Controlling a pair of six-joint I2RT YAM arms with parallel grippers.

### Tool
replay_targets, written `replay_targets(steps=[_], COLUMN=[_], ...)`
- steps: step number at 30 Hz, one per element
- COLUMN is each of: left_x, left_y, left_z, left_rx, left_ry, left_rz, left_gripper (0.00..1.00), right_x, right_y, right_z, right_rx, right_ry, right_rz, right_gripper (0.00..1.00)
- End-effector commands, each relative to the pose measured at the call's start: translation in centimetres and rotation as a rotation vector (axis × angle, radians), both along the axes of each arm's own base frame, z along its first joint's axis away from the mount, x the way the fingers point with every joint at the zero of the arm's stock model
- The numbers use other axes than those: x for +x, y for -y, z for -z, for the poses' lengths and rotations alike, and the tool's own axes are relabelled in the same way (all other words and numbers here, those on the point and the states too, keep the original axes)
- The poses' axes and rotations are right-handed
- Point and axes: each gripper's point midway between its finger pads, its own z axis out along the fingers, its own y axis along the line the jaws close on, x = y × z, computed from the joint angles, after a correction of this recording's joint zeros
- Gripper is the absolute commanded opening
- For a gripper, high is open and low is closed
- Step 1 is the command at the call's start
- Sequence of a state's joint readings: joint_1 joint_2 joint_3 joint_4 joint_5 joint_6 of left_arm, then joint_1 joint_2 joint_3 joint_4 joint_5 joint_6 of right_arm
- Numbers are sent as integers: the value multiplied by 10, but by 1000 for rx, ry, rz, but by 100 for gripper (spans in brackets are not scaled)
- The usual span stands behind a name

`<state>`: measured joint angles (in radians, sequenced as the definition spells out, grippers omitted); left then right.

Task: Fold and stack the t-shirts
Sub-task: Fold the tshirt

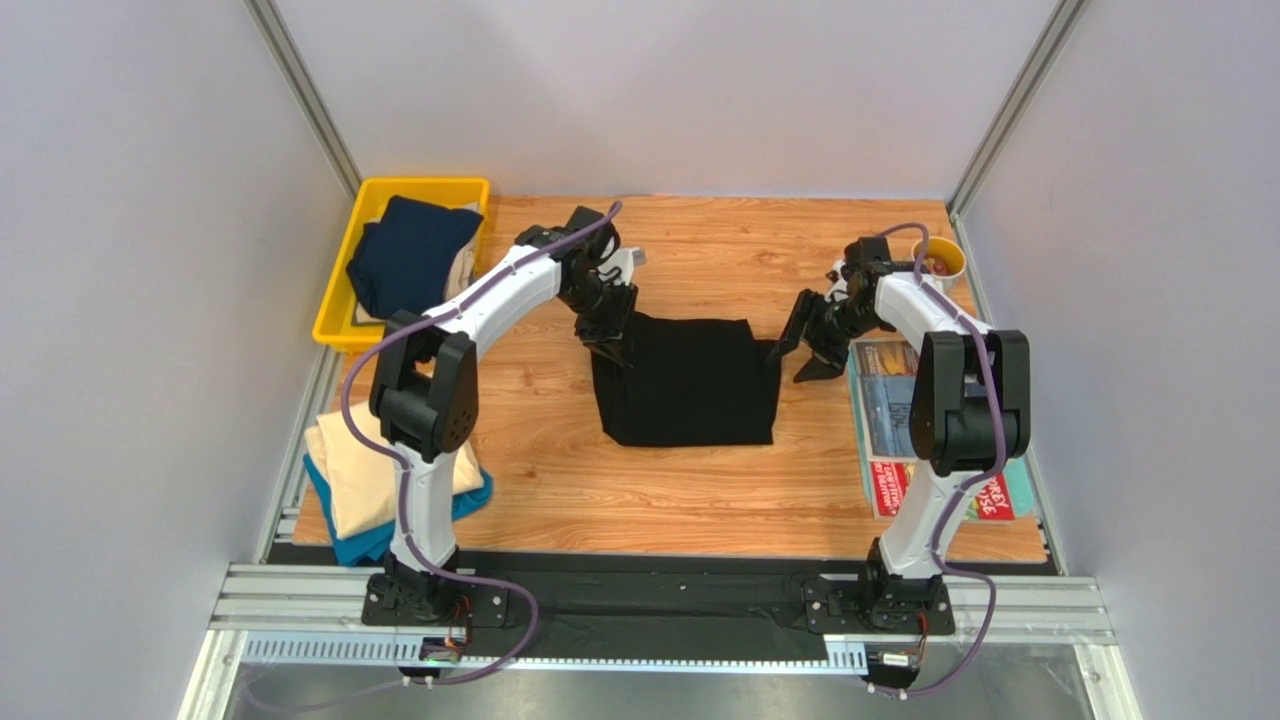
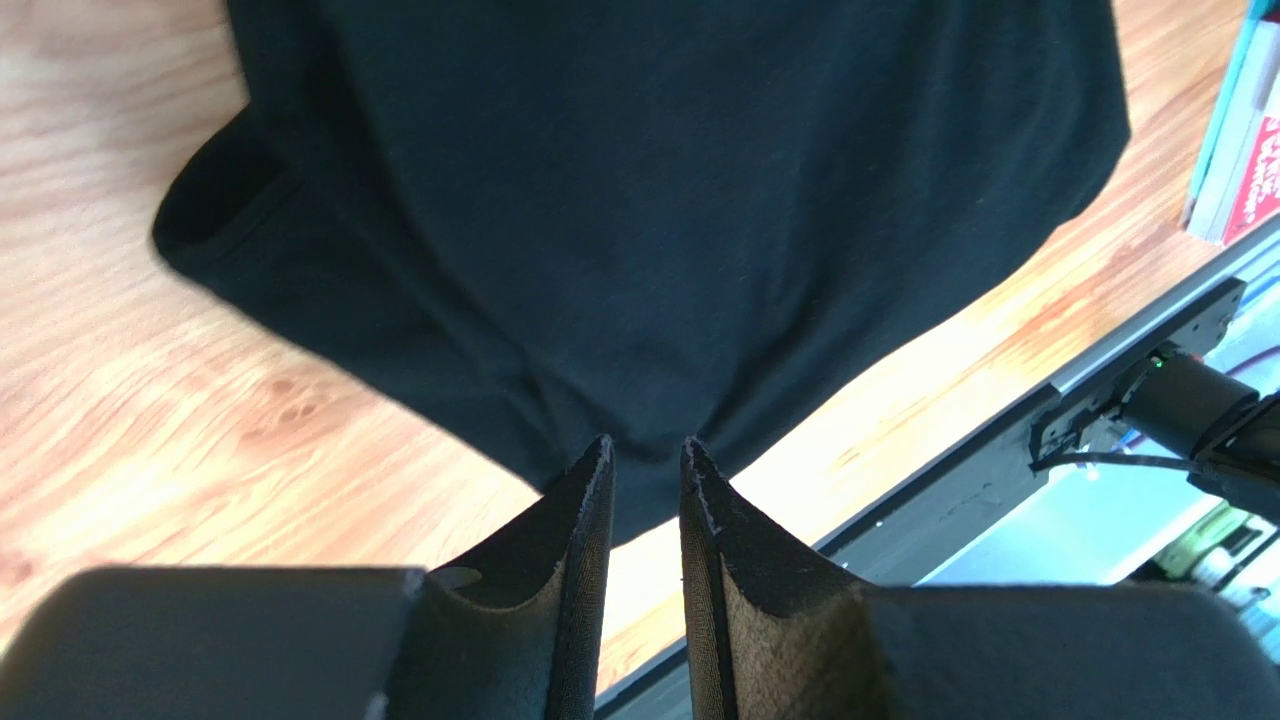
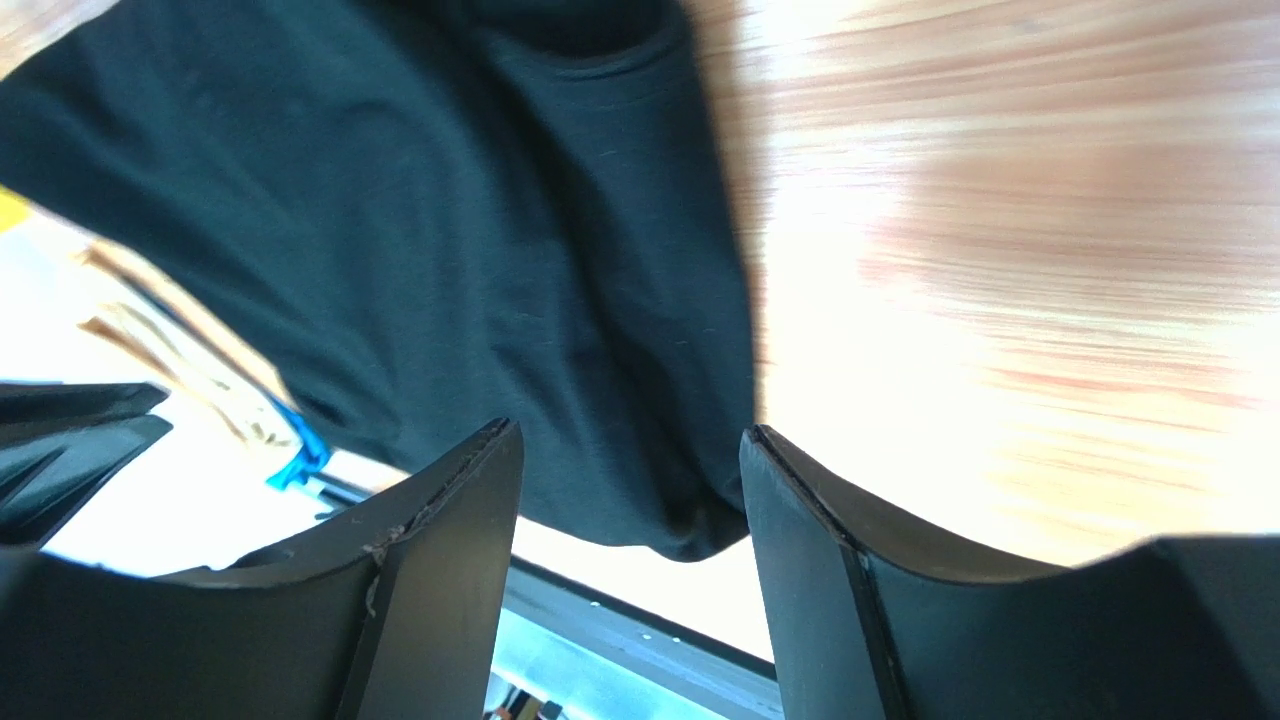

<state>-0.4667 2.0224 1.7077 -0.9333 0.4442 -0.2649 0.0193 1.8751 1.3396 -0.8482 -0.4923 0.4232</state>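
1. Your left gripper (image 2: 646,447) has its jaws drawn narrow above the far-left corner of the large plain black cloth t-shirt (image 1: 687,383). The cloth lies below the jaws, so it is not a hold.
2. Your right gripper (image 3: 631,435) stands wide with nothing between its jaws. It hangs just off the shirt's far-right corner, above the wooden table (image 1: 676,503).
3. The black shirt lies mid-table as a roughly square panel, already folded in on itself. Its near and right edges lie flat, while the far-left corner lies under your left gripper.
4. Done so far, by the look of it, is a stack of two at the near-left edge of the table. There a folded cream cloth t-shirt (image 1: 361,458) lies on a teal-blue cloth t-shirt (image 1: 349,540), partly hidden by your left arm.
5. A dark navy cloth t-shirt (image 1: 409,252) sits heaped in the yellow plastic bin (image 1: 337,308) at the far left, not yet folded. Something pale shows beside it, but you cannot tell what it is.
6. You are probably a little past halfway. The black shirt looks to need at least one more fold and a move onto the stack, and then the navy one remains.
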Motion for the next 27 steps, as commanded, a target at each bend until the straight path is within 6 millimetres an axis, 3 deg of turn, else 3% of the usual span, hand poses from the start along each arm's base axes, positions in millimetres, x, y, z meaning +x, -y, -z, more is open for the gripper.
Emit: replay_targets(steps=[1, 5, 13, 14, 27], left_x=[1, 4, 2, 1, 0], left_y=[16, 23, 28, 28, 31], left_z=[-8, -1, 13, 15, 23], left_rx=[-20, -16, -2, -1, 1], left_ry=[0, -12, -39, -44, -65], left_rz=[51, 60, 72, 76, 83], left_gripper=[29, 29, 29, 29, 29], right_x=[0, 6, 26, 30, 34], right_y=[14, 16, -1, 7, -12], right_z=[16, 41, 53, 53, 62], right_rx=[-70, -81, 29, 48, 232], right_ry=[-42, -82, -69, -64, -69], right_rz=[-1, -2, 11, 39, 52], right_gripper=[61, 61, 62, 62, 62])
